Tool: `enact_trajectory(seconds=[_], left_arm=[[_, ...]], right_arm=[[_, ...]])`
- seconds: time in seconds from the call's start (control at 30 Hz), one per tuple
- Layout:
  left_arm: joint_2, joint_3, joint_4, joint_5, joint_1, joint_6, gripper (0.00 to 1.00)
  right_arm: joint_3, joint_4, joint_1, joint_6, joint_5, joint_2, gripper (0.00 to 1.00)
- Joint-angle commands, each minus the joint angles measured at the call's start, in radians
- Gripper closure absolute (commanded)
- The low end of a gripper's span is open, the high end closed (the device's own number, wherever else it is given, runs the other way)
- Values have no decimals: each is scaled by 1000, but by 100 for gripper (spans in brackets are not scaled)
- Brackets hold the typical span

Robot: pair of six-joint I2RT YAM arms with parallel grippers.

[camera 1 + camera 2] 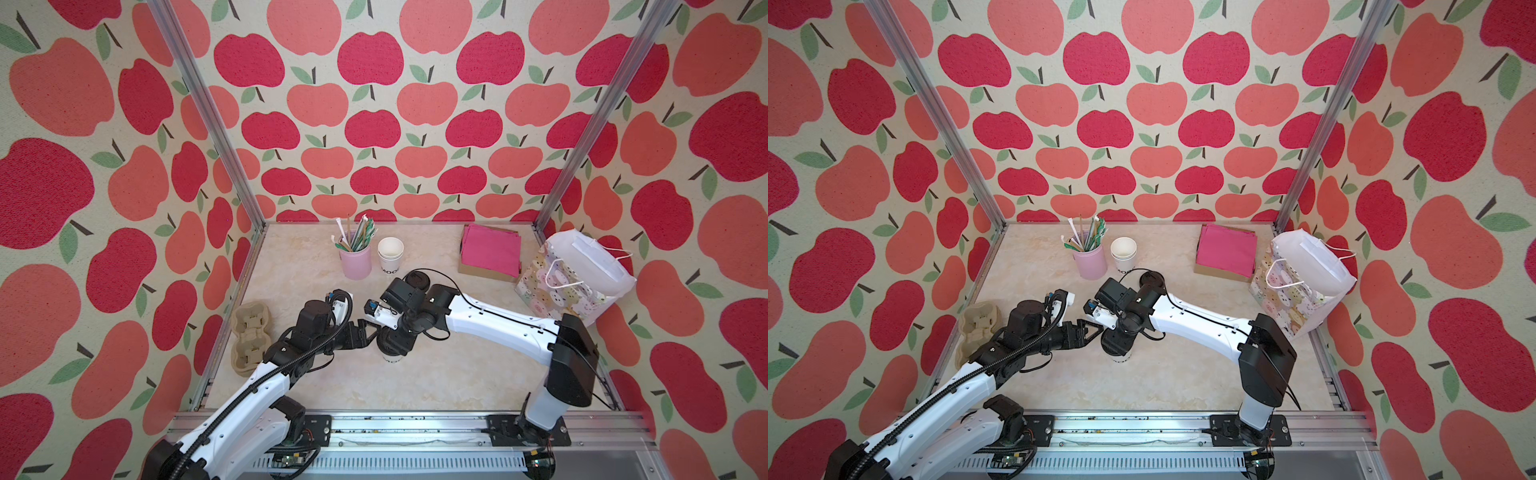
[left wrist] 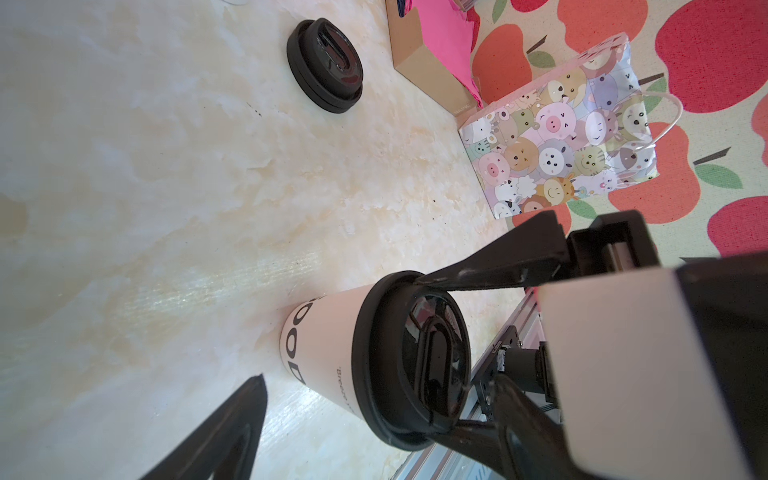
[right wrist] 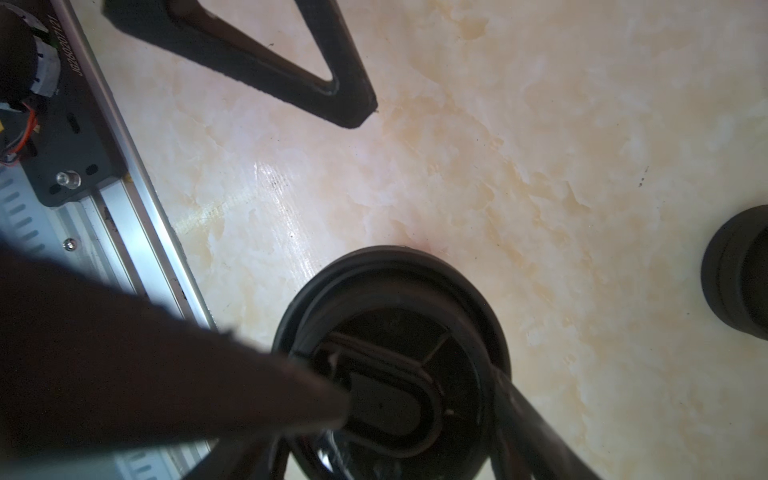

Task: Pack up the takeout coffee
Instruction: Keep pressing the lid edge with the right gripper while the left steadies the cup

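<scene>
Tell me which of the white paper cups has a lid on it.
The single cup standing mid-table, capped with a black lid. The nested stack beside the pink straw cup is open-topped.

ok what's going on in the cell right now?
The white cup stands upright mid-table with a black lid on it. The right pincer comes down over it and sits against the lid's rim on both sides, apparently gripping or seating it. The left pincer is open just beside the cup, holding nothing. The gift bag at the right and the cup carrier at the left are untouched, and the cup is in neither yet.
</scene>
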Motion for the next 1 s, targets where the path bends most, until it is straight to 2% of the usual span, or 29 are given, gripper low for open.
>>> enact_trajectory(seconds=[0.0,0.17,0.7,0.97], left_arm=[[13,-7,-27,0,5,7,16],[34,-9,-37,-5,5,11,18],[55,-9,-71,-30,8,18,21],[89,3,-98,-33,13,20,23]], right_arm=[[-38,-66,2,8,11,45,33],[-68,-71,20,8,37,55,34],[-185,-64,36,66,18,106,35],[-192,-49,36,67,8,111,34]])
